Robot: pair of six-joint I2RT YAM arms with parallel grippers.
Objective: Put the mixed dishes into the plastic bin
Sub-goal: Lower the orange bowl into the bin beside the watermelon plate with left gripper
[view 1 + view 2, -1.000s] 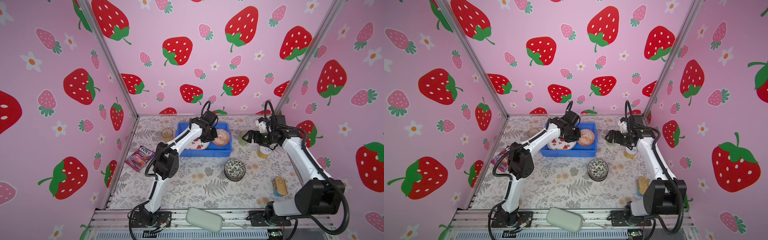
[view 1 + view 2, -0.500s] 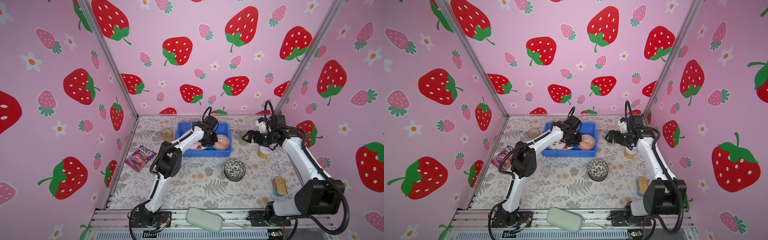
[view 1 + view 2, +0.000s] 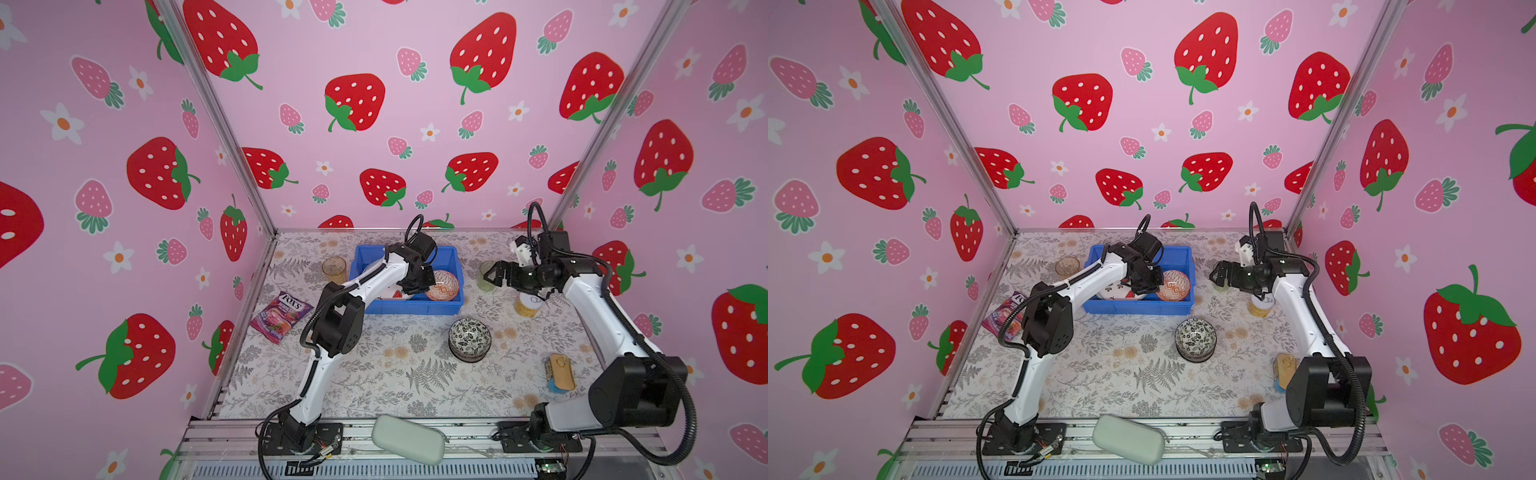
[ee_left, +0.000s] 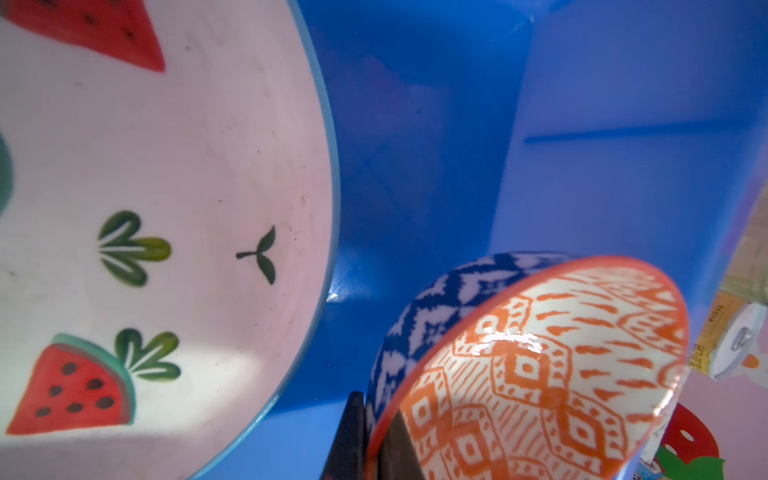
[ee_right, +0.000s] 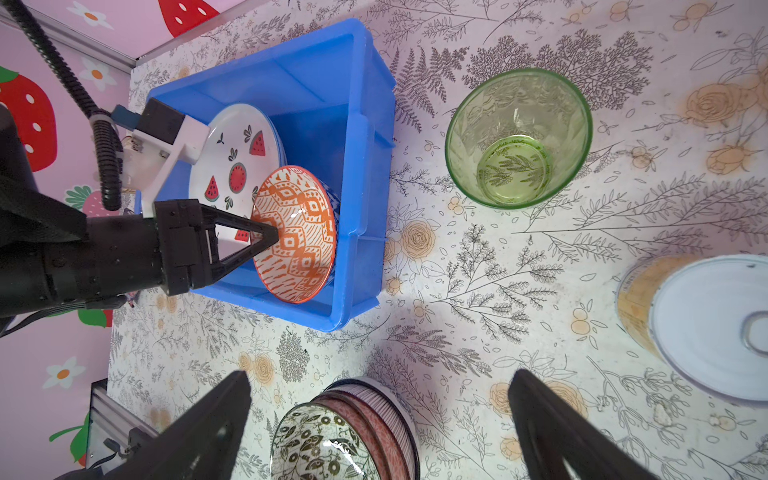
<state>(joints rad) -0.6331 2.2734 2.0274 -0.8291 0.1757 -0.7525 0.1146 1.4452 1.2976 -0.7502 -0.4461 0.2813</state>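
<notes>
L gripper [image 5: 270, 240] pinched tight on rim of tilted orange bowl [image 5: 305, 253], inside blue bin [image 5: 374, 124] – R gripper [image 5: 378, 374] wide open, empty.
Risk: rim pinch slips, bowl drops onto watermelon plate [image 5: 232, 137] – chips.

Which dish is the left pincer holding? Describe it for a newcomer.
Find the blue plastic bin near the back wall. Inside it, next to the watermelon plate, the left pincer is shut on an orange patterned bowl. Its orange diamond lattice separates it from the black-and-white bowl outside the bin.
</notes>
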